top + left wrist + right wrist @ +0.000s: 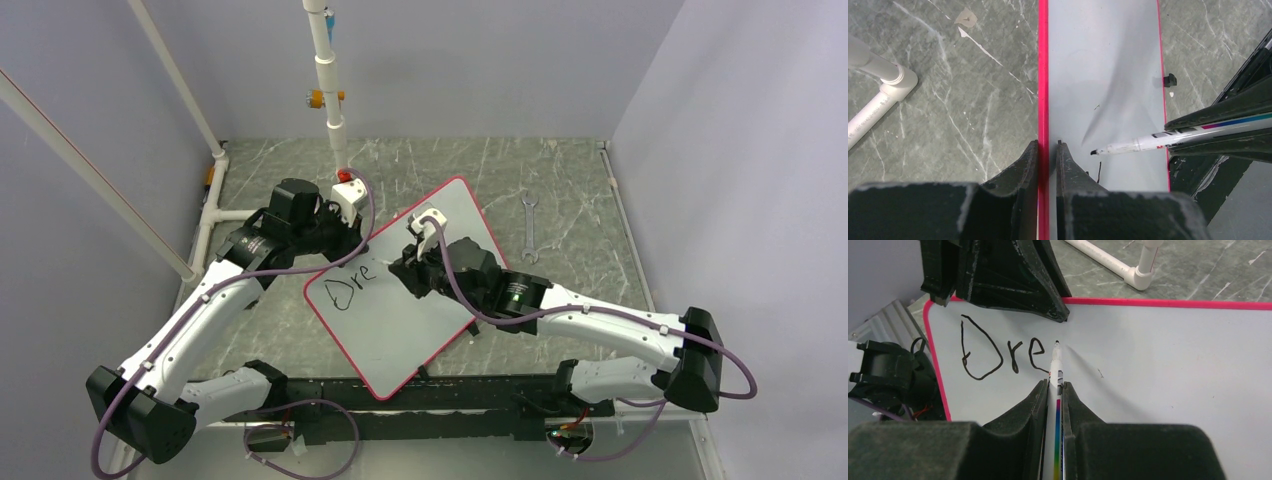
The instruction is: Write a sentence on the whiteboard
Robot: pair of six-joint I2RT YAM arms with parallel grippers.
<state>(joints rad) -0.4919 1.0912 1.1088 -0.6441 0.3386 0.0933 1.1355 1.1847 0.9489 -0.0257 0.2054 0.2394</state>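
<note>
Right wrist view shows my right gripper (1053, 386) pinching a slim white marker pen (1056, 359), black handwritten "Dre" lettering (998, 356) just left of its tip; my left gripper (1048, 146) clamps the rim of the flat white red-rimmed whiteboard (1103, 60).

From above, the right arm (500, 290) covers the middle of the whiteboard (385, 340) and hides the marker (1056, 357); the right wrist view shows the marker's barrel inside the right claw (1054, 386), and the whiteboard runs off right and bottom; whether the tip touches it cannot be told; the left wrist view cuts the whiteboard top and bottom, showing one black stroke too small to read.
</note>
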